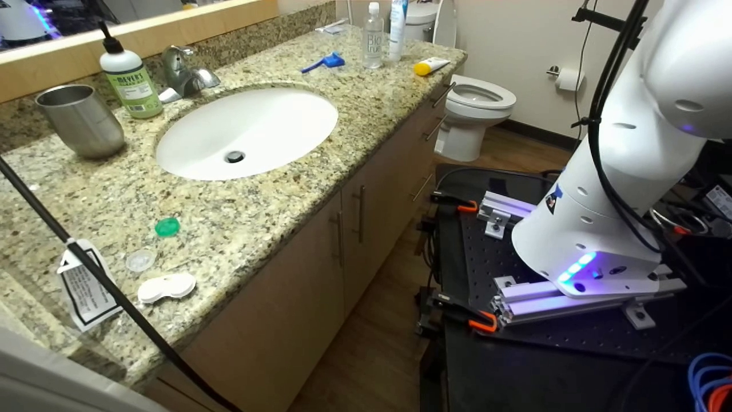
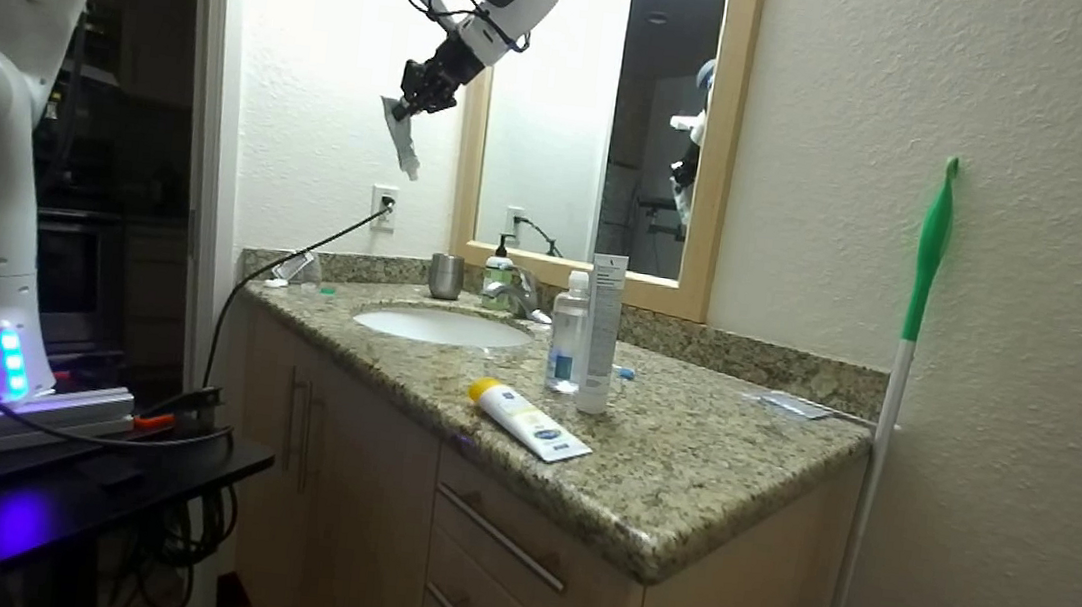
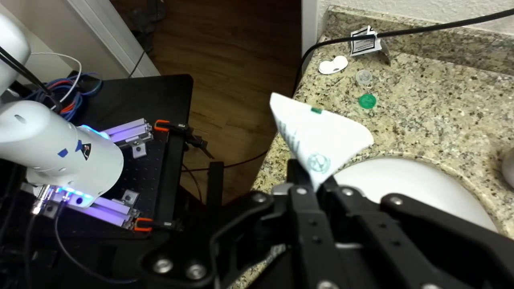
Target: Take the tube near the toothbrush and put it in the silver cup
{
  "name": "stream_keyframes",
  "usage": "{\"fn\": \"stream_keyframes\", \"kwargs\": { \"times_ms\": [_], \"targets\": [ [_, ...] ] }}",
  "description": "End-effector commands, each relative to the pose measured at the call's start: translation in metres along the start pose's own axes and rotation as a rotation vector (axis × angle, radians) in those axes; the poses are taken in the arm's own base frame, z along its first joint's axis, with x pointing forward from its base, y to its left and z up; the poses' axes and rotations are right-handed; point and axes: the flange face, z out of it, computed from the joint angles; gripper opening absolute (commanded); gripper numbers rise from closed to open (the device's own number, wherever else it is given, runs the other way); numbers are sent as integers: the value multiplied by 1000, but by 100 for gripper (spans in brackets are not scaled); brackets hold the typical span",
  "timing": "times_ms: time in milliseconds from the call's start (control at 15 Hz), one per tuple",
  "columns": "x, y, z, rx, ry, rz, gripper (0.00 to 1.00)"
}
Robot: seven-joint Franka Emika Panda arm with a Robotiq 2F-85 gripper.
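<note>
My gripper (image 2: 402,110) is high above the counter in an exterior view, shut on a white tube (image 2: 403,143). The tube hangs tilted, narrow end down. In the wrist view my gripper (image 3: 313,178) pinches the tube (image 3: 321,138) at its flat end. The silver cup (image 1: 86,123) stands upright left of the sink. It shows small behind the sink (image 2: 445,276), lower and further right than the tube. In the wrist view only its edge shows at the far right (image 3: 509,166). My gripper is outside the remaining exterior view. I cannot make out a toothbrush for sure.
The sink (image 1: 251,131) has a faucet (image 1: 186,74) and soap bottle (image 1: 131,80) beside the cup. A clear bottle (image 2: 568,337), standing tube (image 2: 601,335), yellow-capped tube (image 2: 533,423) and blue razor-like item (image 1: 326,62) are further along. A black cable (image 3: 425,30) crosses the counter end.
</note>
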Motion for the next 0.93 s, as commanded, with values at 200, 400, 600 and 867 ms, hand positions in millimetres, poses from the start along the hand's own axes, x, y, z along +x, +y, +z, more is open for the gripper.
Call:
{"fn": "stream_keyframes", "kwargs": {
  "times_ms": [200, 400, 600, 867],
  "targets": [
    [1, -48, 56, 36, -56, -10, 2],
    [-4, -100, 100, 123, -161, -13, 2],
    [-11, -172, 143, 298, -218, -39, 2],
    [-25, -209, 191, 368, -257, -3, 8]
  ]
}}
